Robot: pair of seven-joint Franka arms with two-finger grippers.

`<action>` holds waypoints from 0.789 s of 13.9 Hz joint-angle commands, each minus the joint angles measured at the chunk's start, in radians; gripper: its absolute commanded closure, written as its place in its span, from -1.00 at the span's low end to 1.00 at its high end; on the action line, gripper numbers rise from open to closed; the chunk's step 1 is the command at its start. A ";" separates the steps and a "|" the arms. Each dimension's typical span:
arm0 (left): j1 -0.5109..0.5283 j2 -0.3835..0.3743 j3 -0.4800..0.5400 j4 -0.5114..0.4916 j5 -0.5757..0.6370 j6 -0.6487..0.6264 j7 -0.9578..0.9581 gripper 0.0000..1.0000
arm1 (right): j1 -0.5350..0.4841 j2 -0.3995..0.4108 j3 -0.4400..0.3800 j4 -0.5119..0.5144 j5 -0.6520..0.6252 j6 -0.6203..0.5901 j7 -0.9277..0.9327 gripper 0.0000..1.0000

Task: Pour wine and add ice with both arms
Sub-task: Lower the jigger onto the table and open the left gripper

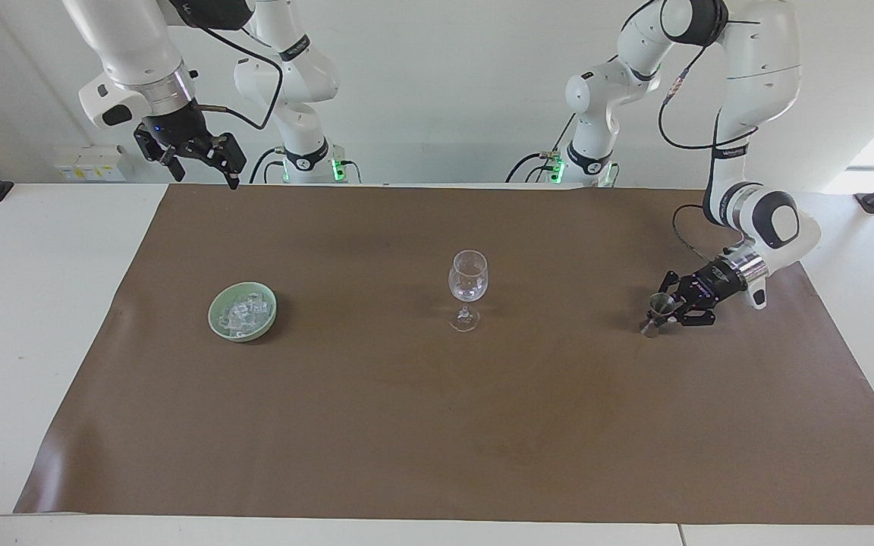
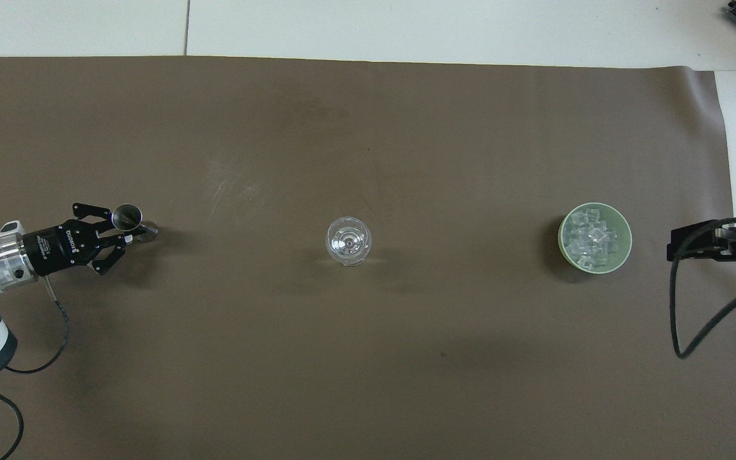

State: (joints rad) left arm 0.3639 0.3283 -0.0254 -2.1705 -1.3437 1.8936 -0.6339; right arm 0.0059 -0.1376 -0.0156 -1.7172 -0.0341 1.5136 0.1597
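Left gripper (image 1: pixel 671 309) clamped the jigger (image 1: pixel 660 312) low over the mat's (image 1: pixel 437 425) end (plenty of bare brown around); right gripper (image 1: pixel 202 168), fingers wide, waited high.

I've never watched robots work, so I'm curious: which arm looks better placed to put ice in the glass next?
The right gripper: it hangs open and empty at the bowl's end, where the ice lies. The left gripper is shut on the metal jigger, low at the other end from the bowl.

Clear ice cubes (image 1: pixel 243 313) heaped in a green bowl (image 1: pixel 218 321) toward the right arm's end. Empty wine glass (image 1: pixel 467 278) upright mid-counter. Small metal measuring cup (image 1: pixel 659 309) clamped in left gripper (image 1: pixel 672 312), upright.
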 commanded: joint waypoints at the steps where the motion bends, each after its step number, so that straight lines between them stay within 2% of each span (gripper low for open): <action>1: 0.015 0.006 -0.005 -0.009 -0.015 -0.010 0.022 0.87 | -0.014 -0.028 0.000 -0.030 0.017 0.005 -0.039 -1.00; 2: 0.015 0.006 -0.005 -0.009 -0.015 -0.010 0.023 0.39 | -0.014 -0.028 0.000 -0.030 0.017 0.005 -0.039 -1.00; 3: 0.014 0.006 -0.005 -0.009 -0.015 -0.008 0.022 -0.20 | -0.015 -0.030 0.000 -0.031 0.017 0.005 -0.039 -1.00; 4: 0.009 0.006 -0.005 -0.008 -0.015 -0.005 0.022 -0.48 | -0.014 -0.030 0.000 -0.035 0.017 0.007 -0.039 -1.00; 6: 0.000 0.008 -0.004 -0.006 -0.015 0.002 0.020 -0.68 | -0.014 -0.031 0.002 -0.039 0.017 0.008 -0.037 -1.00; 7: 0.000 0.008 -0.004 -0.006 -0.015 0.004 0.019 -0.89 | -0.014 -0.031 0.000 -0.039 0.017 0.008 -0.037 -1.00; 8: 0.000 0.008 -0.004 -0.006 -0.015 0.005 0.019 -1.00 | -0.014 -0.031 0.002 -0.039 0.017 0.010 -0.037 -1.00; 11: -0.002 0.009 -0.004 -0.006 -0.015 0.015 0.019 -1.00 | -0.014 -0.031 0.000 -0.039 0.017 0.010 -0.037 -1.00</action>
State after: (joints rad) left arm 0.3628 0.3326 -0.0272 -2.1707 -1.3437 1.8952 -0.6311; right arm 0.0059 -0.1396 -0.0158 -1.7262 -0.0341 1.5136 0.1597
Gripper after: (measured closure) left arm 0.000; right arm 0.000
